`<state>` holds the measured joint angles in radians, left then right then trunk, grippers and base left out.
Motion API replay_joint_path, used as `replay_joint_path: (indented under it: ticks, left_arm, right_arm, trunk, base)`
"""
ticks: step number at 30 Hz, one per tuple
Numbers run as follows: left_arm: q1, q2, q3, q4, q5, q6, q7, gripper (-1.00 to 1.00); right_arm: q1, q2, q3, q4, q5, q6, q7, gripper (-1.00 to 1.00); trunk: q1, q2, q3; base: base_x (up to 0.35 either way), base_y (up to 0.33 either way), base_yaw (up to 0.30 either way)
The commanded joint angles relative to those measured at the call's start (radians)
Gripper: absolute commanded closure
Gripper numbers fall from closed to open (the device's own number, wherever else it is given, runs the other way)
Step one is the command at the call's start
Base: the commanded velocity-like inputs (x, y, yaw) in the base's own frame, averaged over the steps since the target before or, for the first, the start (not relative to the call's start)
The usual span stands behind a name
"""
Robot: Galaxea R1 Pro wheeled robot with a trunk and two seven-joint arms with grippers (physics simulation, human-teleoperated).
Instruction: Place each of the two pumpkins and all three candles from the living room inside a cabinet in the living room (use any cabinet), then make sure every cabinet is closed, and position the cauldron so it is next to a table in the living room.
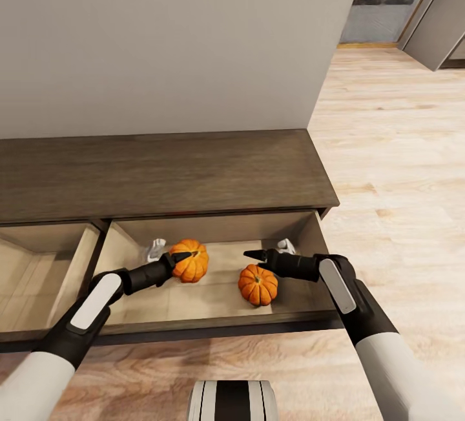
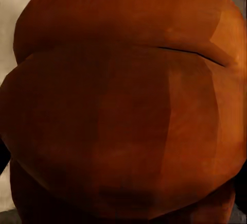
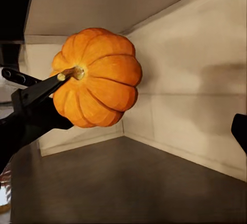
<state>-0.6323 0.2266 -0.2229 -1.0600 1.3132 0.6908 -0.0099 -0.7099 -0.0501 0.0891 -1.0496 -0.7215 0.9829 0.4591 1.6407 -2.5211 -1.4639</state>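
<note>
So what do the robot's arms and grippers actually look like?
Both arms are white at the forearm, turning black toward the wrist, each with a pale grey oval panel. The left gripper and right gripper are black, ending in slim pointed jaws. No cables or markings show.

The pulled-out drawer (image 1: 129, 250) of the cabinet (image 1: 161, 172) stands open from above with bare tan floor toward its front, though two pumpkins (image 1: 191, 261) (image 1: 258, 285) and both arms crowd its middle, and the cabinet top overhangs the rear.
</note>
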Motion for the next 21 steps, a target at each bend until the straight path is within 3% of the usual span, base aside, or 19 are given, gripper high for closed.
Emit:
replay_joint_path:
  ticks: [1, 8, 12, 18, 21]
  left_arm:
    - [-0.005, -0.007, 0.0, 0.001, -0.004, 0.0, 0.007, 1.0]
    - [-0.027, -0.036, 0.0, 0.013, -0.002, 0.001, 0.095, 1.0]
    - [-0.07, -0.052, -0.002, 0.092, -0.004, 0.001, 0.115, 1.0]
    - [-0.1, -0.062, -0.003, 0.175, -0.01, 0.0, 0.123, 1.0]
    - [-0.119, -0.064, -0.003, 0.202, -0.01, 0.0, 0.179, 1.0]
  right_arm:
    - [0.0, -0.001, -0.001, 0.0, 0.001, 0.005, 0.015, -1.0]
    - [0.001, -0.025, 0.0, 0.0, 0.001, 0.015, 0.088, -1.0]
    - [0.001, -0.028, 0.0, 0.0, 0.001, 0.016, 0.096, -1.0]
    - [0.001, -0.031, 0.0, 0.001, 0.001, 0.016, 0.18, -1.0]
    - [0.001, -0.038, 0.0, 0.002, 0.001, 0.016, 0.206, -1.0]
  trunk:
    - [0.0, 0.0, 0.0]
    - [0.0, 0.0, 0.0]
    - [0.0, 0.0, 0.0]
    - [0.0, 0.0, 0.0]
    - [0.0, 0.0, 0.0]
  base:
    - [0.0, 0.0, 0.0]
    - [0.0, 0.0, 0.0]
    - [0.0, 0.0, 0.0]
    - [0.0, 0.0, 0.0]
    - [0.0, 0.0, 0.0]
